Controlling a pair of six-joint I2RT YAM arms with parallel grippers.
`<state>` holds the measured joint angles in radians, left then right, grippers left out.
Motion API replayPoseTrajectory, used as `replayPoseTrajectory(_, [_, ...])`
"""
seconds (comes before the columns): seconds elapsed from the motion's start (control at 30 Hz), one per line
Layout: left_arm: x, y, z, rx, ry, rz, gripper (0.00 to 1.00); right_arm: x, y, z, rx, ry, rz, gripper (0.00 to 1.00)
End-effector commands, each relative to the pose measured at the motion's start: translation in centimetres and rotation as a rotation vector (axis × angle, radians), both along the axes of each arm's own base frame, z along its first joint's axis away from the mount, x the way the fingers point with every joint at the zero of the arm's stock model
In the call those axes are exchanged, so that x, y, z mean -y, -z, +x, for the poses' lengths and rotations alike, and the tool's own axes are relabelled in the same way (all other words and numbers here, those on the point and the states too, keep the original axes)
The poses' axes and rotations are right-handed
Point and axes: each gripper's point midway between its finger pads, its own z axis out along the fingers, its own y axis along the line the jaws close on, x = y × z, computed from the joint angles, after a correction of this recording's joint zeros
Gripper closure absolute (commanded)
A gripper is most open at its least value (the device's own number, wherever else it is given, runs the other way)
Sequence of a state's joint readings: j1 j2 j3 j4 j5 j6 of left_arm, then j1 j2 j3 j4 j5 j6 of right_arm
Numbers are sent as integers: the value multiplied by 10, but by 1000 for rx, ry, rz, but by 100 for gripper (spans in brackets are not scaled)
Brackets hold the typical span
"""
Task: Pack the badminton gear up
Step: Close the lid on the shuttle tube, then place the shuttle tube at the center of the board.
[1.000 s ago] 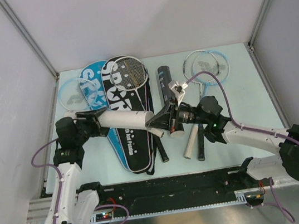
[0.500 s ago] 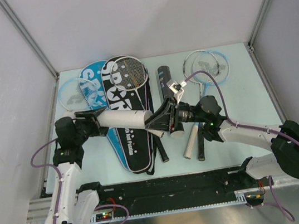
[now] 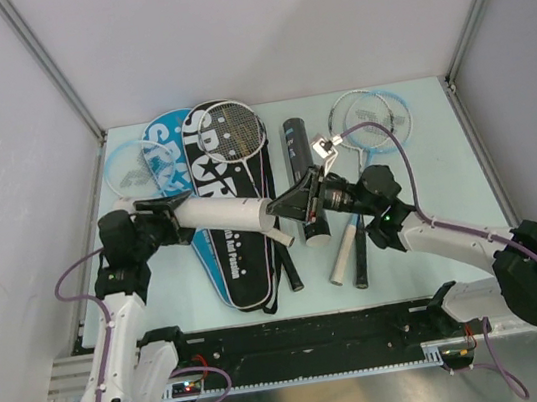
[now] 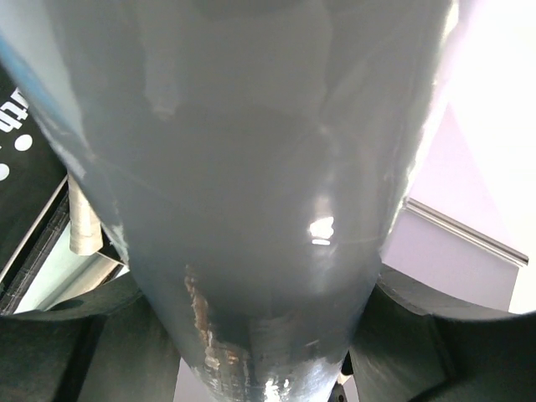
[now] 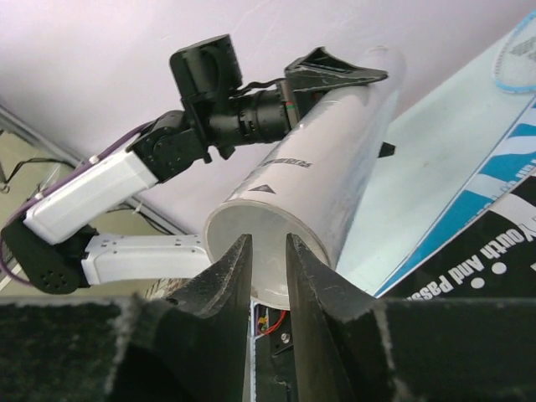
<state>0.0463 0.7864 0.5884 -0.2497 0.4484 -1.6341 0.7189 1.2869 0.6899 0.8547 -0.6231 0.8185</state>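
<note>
From the left wrist view little can be made out: the white tube [image 3: 229, 217] fills most of it, with black finger edges at the bottom corners and bits of the black cover, a racket handle and the walls beside it. Overhead, the right arm crosses the shafts of the two rackets [image 3: 365, 118] on the right. Only their overlapping heads and the white handle [image 3: 341, 259] and black handle [image 3: 359, 264] show.

The white tube is held off the pale table [image 3: 435, 166], above the black "SPORT" cover [image 3: 243, 265]. Its long axis runs nearly level from left to right, with the open mouth facing right. The left gripper [image 3: 178, 215] is clamped around its left end.

The right gripper [image 3: 281, 215] sits right at that mouth, pointing into it. Its fingers are almost together with a thin slit between them, and I can see the tube's white rim in the slit.

The blue cover [image 3: 163, 156] lies beside the black one, partly under a pale-framed racket [image 3: 127, 168]. Another racket's head [image 3: 235, 130] rests on the black cover. The black tube [image 3: 297, 141] lies on the table just behind the right gripper, pointing away from the arms. A small white thing [image 3: 317, 238] lies under the gripper; I cannot tell what it is.
</note>
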Motion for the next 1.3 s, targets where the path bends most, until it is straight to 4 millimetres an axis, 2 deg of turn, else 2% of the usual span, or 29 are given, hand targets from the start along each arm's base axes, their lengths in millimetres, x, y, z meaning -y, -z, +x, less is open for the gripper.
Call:
replayPoseTrajectory(0.0, [18, -46, -12, 127, 104, -50, 73, 3, 6, 15, -39, 107, -32, 74])
replayPoseTrajectory(0.23, [18, -57, -11, 159, 100, -42, 73, -8, 25, 25, -64, 216, -106, 76])
replayPoseTrajectory(0.4, [17, -51, -11, 149, 90, -35, 73, -22, 41, 30, -100, 262, -137, 78])
replayPoseTrajectory(0.57, [21, -40, -9, 125, 116, -18, 75, -39, 44, 27, -110, 269, -151, 78])
replayPoseTrajectory(0.67, [21, -44, -7, 138, 116, -1, 75, -44, 49, 25, -117, 279, -170, 78])
replayPoseTrajectory(0.83, [29, -55, -7, 178, 137, 25, 75, -46, 55, 23, -133, 285, -190, 77])
replayPoseTrajectory(1.1, [40, -54, -7, 180, 174, 46, 75, -53, 57, 18, -179, 247, -169, 77])
replayPoseTrajectory(1.17, [38, -56, -5, 190, 161, 62, 76, -50, 62, 19, -195, 252, -189, 76])
replayPoseTrajectory(1.27, [36, -55, -1, 203, 156, 99, 76, -33, 66, 24, -224, 290, -240, 71])
